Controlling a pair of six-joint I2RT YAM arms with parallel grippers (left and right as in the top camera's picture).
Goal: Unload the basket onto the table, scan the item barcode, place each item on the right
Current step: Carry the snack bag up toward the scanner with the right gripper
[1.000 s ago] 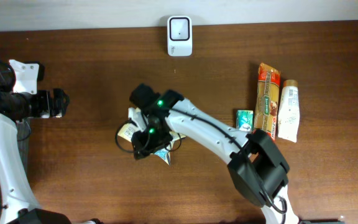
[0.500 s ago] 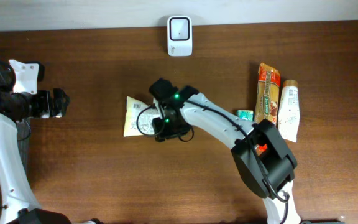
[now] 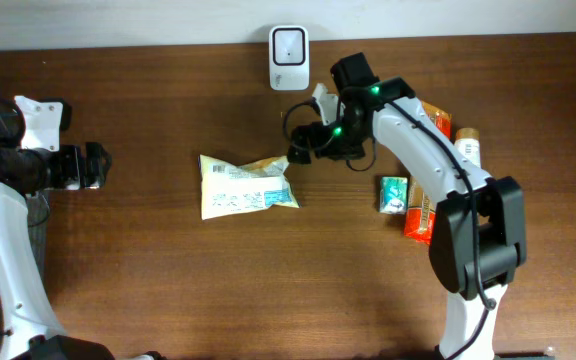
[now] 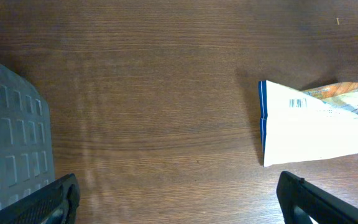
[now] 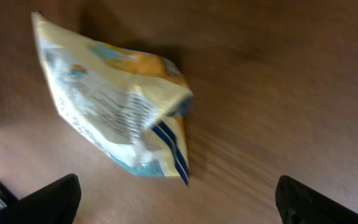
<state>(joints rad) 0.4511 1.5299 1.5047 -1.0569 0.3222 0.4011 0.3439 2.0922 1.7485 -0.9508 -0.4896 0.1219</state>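
On the dark wood-grain table, a small green packet and a long orange packet lie side by side, the orange one partly under the right arm, with a pale tube just beyond. At centre the crinkled snack bag lies flat, its yellow-and-white film striped blue at one sealed end. Its white panel shows a barcode facing up, the print around it too small to read. The right gripper hovers just beside the bag's right end, jaws spread wide, holding nothing. The left gripper, equally wide and empty, sits well apart. Farthest back stands the white, rounded scanner.
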